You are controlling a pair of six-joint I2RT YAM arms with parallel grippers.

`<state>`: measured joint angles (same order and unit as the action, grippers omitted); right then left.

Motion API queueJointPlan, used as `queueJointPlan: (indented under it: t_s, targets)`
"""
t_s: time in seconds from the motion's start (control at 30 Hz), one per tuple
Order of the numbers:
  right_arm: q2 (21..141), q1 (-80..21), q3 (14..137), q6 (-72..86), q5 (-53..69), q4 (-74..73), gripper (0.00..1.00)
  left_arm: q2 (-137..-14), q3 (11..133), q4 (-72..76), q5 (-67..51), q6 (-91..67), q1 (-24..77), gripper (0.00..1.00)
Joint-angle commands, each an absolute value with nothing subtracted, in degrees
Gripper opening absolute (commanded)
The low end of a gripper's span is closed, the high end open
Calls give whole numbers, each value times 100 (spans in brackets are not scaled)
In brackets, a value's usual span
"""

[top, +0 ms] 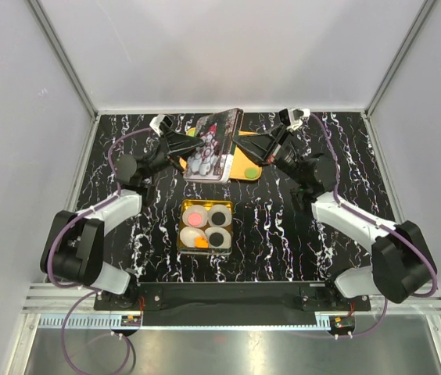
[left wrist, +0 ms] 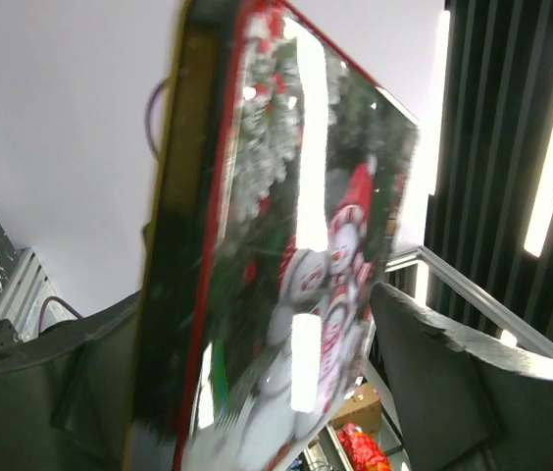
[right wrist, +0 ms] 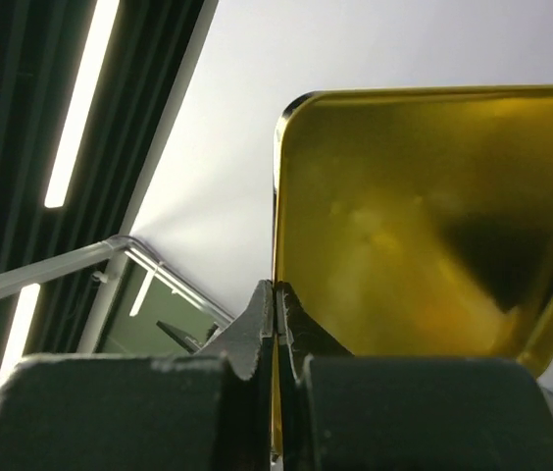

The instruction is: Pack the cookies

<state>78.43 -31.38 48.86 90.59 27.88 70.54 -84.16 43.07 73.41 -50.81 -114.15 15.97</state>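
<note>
The cookies lie in four white paper cups inside a gold tin (top: 206,226) at mid-table: a pink one (top: 196,217), black ones (top: 220,216) and an orange one (top: 201,243). One green cookie (top: 251,172) lies on the orange tray (top: 244,178). A snowman-printed tin lid (top: 214,144) is held tilted above the tray. My right gripper (top: 242,150) is shut on its right rim, whose gold inside (right wrist: 424,226) fills the right wrist view beside the gripper (right wrist: 275,289). My left gripper (top: 188,145) is open, with the lid (left wrist: 296,245) between its fingers (left wrist: 453,383).
The black marbled table (top: 283,234) is bounded by white walls on three sides. The orange tray sits at the back centre, mostly under the lid. Both arms reach inward from the near corners towards the lid.
</note>
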Motion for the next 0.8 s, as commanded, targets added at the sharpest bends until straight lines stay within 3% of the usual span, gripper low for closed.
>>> queueJointPlan:
  t_s: [0.0,0.23,0.37,0.57,0.67,0.77]
  targets:
    - [8050,-3182,4729,9421,2646,8348,0,-7998,4456,9536,-5063,-11760,1617,82]
    - [8235,-3173,4430,9624,2531,8877,0,-7638,4351,9343,-5045,-11743,1608,59]
    - [8157,-3173,4307,9554,2540,8781,0,-7471,4245,9097,-5045,-11654,1608,34]
    - [8130,-3173,4166,9466,2558,8543,1,-7234,4192,8738,-5097,-11505,1608,8]
    - [8034,-3173,4105,9282,2584,8210,6,-7102,4184,8491,-5124,-11365,1600,3]
    - [7701,-3164,3938,8834,2505,7429,28,-6935,4157,8001,-5194,-11101,1547,0]
